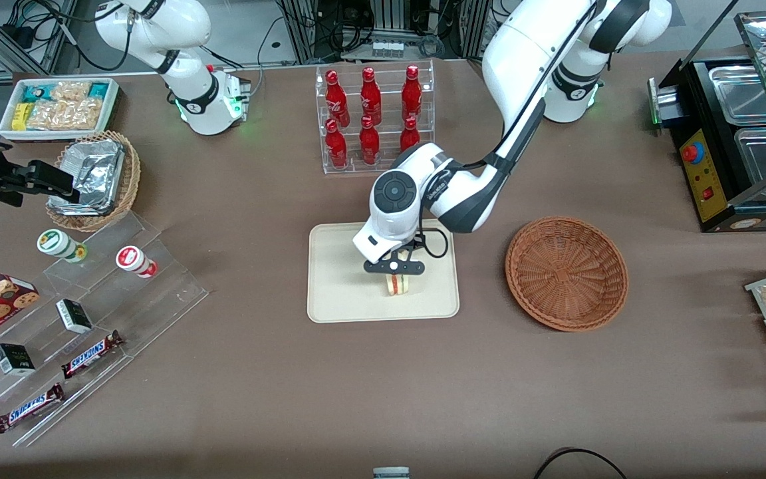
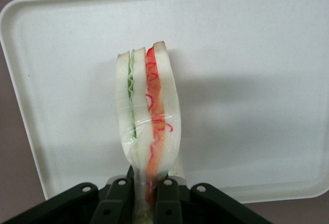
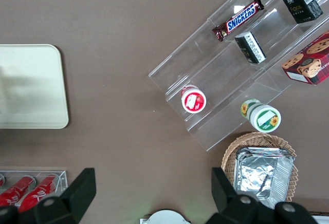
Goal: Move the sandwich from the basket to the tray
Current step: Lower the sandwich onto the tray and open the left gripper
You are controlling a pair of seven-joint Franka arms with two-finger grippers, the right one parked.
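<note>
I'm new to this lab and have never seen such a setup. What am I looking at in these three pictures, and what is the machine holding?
Two white robot arms stand at a brown table. One picture looks down from the front; the other two come from cameras on each arm's wrist. The working arm's gripper hangs over the cream tray with its fingers shut on a sandwich, a wedge of white bread with green and red filling. The sandwich hangs low over the tray; whether it touches cannot be told. The brown wicker basket beside the tray, toward the working arm's end, holds nothing. Around stand red bottles, snack bars and a foil-lined basket.
</note>
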